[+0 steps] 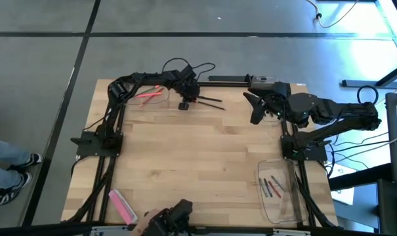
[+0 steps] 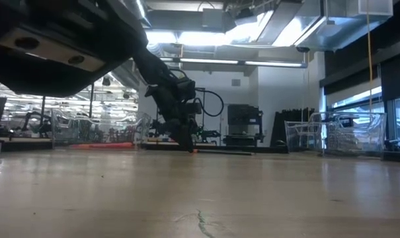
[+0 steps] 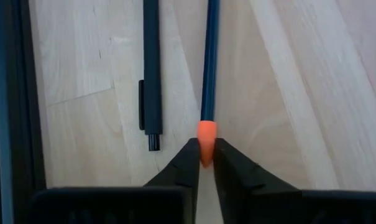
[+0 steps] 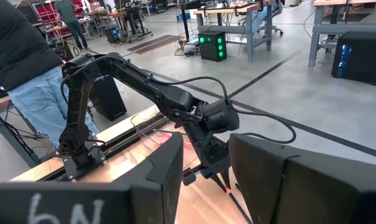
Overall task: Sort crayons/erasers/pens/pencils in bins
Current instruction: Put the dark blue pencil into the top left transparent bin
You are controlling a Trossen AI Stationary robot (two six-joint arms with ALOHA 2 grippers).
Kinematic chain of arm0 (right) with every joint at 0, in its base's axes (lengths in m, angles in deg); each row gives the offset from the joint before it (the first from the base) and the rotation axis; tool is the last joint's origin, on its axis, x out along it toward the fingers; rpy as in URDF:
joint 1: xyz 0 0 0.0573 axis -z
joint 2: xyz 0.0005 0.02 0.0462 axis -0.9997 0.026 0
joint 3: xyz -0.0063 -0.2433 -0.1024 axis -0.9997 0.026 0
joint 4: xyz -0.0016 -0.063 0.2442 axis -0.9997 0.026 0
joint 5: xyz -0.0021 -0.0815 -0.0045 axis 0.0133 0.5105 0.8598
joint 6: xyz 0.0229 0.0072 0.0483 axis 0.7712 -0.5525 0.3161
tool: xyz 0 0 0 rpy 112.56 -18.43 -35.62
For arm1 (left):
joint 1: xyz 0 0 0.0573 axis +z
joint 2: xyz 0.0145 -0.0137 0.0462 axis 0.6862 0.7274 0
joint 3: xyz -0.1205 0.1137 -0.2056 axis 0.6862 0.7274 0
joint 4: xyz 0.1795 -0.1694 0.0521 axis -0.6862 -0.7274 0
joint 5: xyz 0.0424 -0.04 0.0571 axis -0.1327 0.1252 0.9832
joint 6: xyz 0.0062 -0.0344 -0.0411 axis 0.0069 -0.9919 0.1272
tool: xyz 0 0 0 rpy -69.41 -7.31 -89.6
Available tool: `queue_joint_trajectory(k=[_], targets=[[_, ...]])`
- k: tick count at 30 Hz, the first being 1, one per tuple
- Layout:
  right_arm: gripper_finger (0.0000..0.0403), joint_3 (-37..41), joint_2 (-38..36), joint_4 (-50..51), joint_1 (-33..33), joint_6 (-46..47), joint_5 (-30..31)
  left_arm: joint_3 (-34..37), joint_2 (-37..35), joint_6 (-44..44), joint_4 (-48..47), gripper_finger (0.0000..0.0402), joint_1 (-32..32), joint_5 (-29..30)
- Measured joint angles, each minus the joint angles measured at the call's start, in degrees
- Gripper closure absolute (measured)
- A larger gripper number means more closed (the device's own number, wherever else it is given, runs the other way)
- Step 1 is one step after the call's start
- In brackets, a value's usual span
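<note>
My left gripper [image 3: 201, 163] was down on the table at the far edge, fingers nearly shut w/ the orange tip of a dark pencil [image 3: 209, 68] pinched between them. Grip sat right at the very end, so I judged it best to finish closing, lift slow and keep the stick level so it wouldn't pivot out. A black pen [image 3: 151, 74] lay just beside it, parallel, not touching; I'd go straight up to avoid dragging it. Left of that, the far-left bin [image 1: 164, 99] held pink pencils or pens; crayons [image 1: 271, 187] were already in the near-right bin [image 1: 264, 204]. Right gripper [image 1: 256, 111] waited far right, fingers apart, empty. Writing: only part-letters on the right wrist, roughly "bN", not readable for sure.
</note>
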Motion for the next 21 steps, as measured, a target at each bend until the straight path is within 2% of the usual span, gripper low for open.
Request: queue_joint_trajectory(k=[3, 13, 21], targets=[[0.0270, 0.00, 0.00, -0.02, 0.00, 0.00, 0.00, -0.02, 0.00, 0.60, -0.26, 0.0393, -0.21, 0.13], [0.0270, 0.00, 0.00, -0.20, 0.00, -0.13, 0.00, -0.05, -0.02, 0.32, -0.97, 0.0399, -0.26, 0.23], [0.0270, 0.00, 0.00, -0.15, 0.00, -0.22, -0.02, 0.19, -2.21, -3.12, -3.03, 0.0401, -0.26, 0.72]])
